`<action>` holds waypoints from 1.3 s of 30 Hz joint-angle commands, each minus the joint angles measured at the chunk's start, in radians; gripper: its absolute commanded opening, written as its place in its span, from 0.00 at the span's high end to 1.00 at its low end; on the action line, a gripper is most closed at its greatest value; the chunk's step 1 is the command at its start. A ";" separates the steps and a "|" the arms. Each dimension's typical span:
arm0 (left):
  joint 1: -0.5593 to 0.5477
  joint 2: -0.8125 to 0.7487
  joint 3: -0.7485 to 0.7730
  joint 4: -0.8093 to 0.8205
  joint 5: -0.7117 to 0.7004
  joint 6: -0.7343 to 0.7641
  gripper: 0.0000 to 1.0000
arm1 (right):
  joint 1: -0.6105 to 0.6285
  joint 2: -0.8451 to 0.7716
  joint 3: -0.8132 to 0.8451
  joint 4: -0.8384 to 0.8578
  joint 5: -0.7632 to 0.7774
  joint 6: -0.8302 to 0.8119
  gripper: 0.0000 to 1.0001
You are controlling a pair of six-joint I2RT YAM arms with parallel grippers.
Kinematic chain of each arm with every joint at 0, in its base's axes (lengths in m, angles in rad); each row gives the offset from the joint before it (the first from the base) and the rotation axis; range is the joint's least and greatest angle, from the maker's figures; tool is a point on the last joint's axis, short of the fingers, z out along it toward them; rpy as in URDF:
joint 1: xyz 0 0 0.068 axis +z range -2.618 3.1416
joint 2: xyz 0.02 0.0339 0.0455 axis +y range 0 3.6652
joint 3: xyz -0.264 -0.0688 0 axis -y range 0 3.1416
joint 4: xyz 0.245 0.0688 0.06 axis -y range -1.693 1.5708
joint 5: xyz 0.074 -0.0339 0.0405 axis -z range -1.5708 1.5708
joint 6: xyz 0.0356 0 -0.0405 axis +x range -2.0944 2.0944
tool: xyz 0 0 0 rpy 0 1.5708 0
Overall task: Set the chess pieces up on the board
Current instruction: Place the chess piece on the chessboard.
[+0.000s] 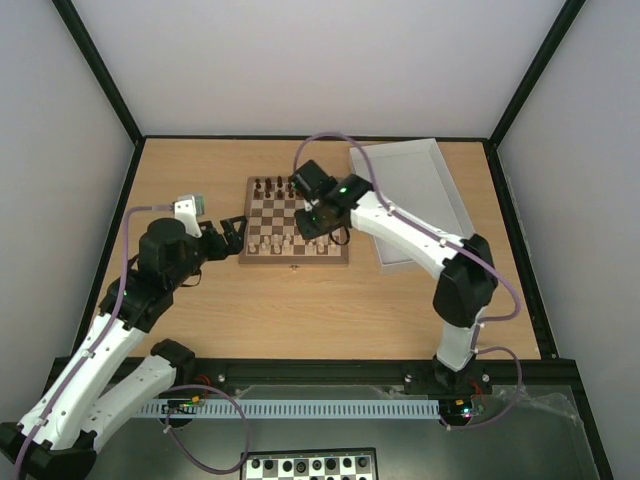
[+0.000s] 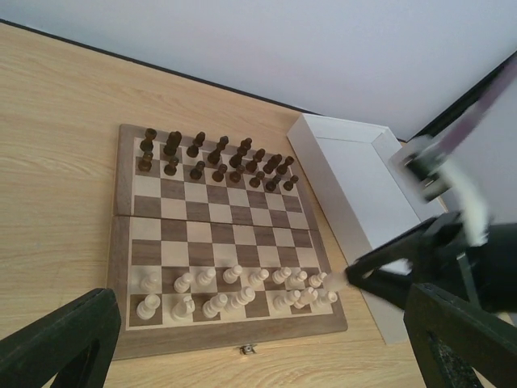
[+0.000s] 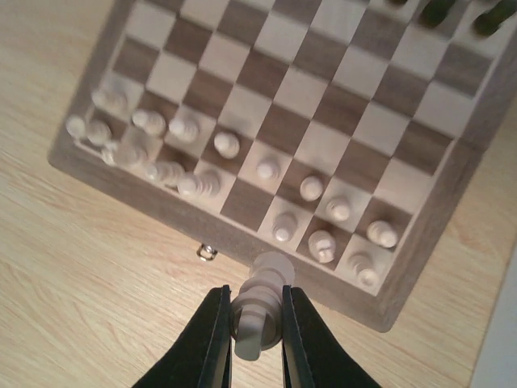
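The wooden board [image 1: 296, 258] lies mid-table, with dark pieces [image 2: 212, 158] in its far rows and the cream chess pieces [image 2: 230, 275] in its two near rows. My right gripper [image 3: 255, 297] is shut on one cream piece [image 3: 260, 311] and holds it above the board. It also shows in the left wrist view [image 2: 355, 275] with the piece [image 2: 334, 280] at its tip. A dark square [image 2: 262, 306] in the nearest row is bare. My left gripper [image 1: 232, 232] hangs open and empty at the board's left side [image 2: 123, 242].
A white tray [image 1: 440, 165] lies right of the board, close to the right arm. A black-and-white board [image 1: 310, 465] sits below the table's front rail. The board's metal latch [image 2: 249, 349] faces the arms.
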 commanded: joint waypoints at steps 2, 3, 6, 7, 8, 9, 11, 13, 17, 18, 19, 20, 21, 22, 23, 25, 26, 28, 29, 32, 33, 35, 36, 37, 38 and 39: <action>0.006 0.004 -0.008 0.006 -0.012 -0.017 0.01 | 0.047 0.070 0.026 -0.104 0.027 -0.018 0.99; 0.006 0.007 -0.011 0.011 -0.012 -0.017 0.00 | 0.052 0.077 0.021 -0.099 0.023 -0.018 0.99; 0.006 0.018 -0.009 0.019 -0.007 -0.018 0.01 | 0.066 0.104 0.011 -0.083 0.016 -0.015 0.99; 0.006 0.021 -0.010 0.022 -0.006 -0.018 0.01 | 0.070 0.115 0.011 -0.080 0.015 -0.015 0.99; 0.006 0.025 -0.007 0.023 -0.005 -0.017 0.00 | 0.074 0.125 0.011 -0.074 0.015 -0.014 0.99; 0.006 0.028 -0.007 0.025 -0.006 -0.017 0.00 | 0.077 0.133 0.008 -0.069 0.013 -0.012 0.99; 0.006 0.034 -0.007 0.028 -0.005 -0.015 0.01 | 0.084 0.146 0.003 -0.057 0.006 -0.011 0.99; 0.006 0.041 -0.008 0.031 -0.004 -0.015 0.00 | 0.085 0.161 0.001 -0.043 0.001 -0.010 0.99; 0.006 0.043 -0.007 0.031 -0.003 -0.015 0.00 | 0.085 0.192 0.011 -0.016 -0.009 -0.009 0.99; 0.006 0.043 -0.007 0.030 -0.004 -0.015 0.00 | 0.084 0.197 0.014 -0.006 -0.007 -0.008 0.99; 0.007 0.043 -0.007 0.030 -0.005 -0.015 0.01 | 0.085 0.203 0.014 0.001 -0.003 -0.006 0.99; 0.006 0.042 -0.010 0.031 -0.006 -0.015 0.00 | 0.085 0.208 0.013 0.010 -0.003 -0.005 0.99; 0.006 0.042 -0.010 0.030 -0.005 -0.014 0.01 | 0.085 0.212 0.011 0.021 0.000 -0.002 0.99; 0.006 0.041 -0.009 0.030 -0.006 -0.015 0.01 | 0.085 0.215 0.003 0.035 0.003 0.001 0.99; 0.006 0.041 -0.009 0.031 -0.005 -0.016 0.00 | 0.085 0.217 -0.004 0.049 0.003 0.004 0.99; 0.006 0.043 -0.009 0.031 -0.005 -0.016 0.00 | 0.085 0.219 -0.018 0.071 0.008 0.013 0.99; 0.006 0.043 -0.009 0.031 -0.005 -0.016 0.01 | 0.085 0.219 -0.024 0.082 0.007 0.016 0.99; 0.006 0.044 -0.009 0.030 -0.003 -0.015 0.01 | 0.085 0.219 -0.034 0.101 0.010 0.023 0.99; 0.006 0.044 -0.009 0.031 -0.004 -0.015 0.00 | 0.084 0.220 -0.037 0.110 0.011 0.024 0.99; 0.006 0.045 -0.008 0.032 -0.002 -0.014 0.00 | 0.085 0.229 -0.037 0.120 0.016 0.028 0.99; 0.006 0.044 -0.007 0.030 0.000 -0.014 0.00 | 0.084 0.233 -0.035 0.121 0.018 0.029 0.99; 0.006 0.043 -0.007 0.029 -0.002 -0.014 0.00 | 0.085 0.237 -0.035 0.125 0.021 0.029 0.99; 0.006 0.042 -0.007 0.028 -0.002 -0.013 0.00 | 0.085 0.239 -0.037 0.130 0.025 0.031 0.99; 0.006 0.041 -0.008 0.028 -0.003 -0.013 0.00 | 0.085 0.240 -0.038 0.131 0.030 0.033 0.99; 0.006 0.042 -0.007 0.028 -0.002 -0.013 0.00 | 0.084 0.240 -0.039 0.133 0.032 0.031 0.99; 0.006 0.041 -0.007 0.029 -0.003 -0.015 0.00 | 0.085 0.243 -0.040 0.135 0.034 0.031 0.99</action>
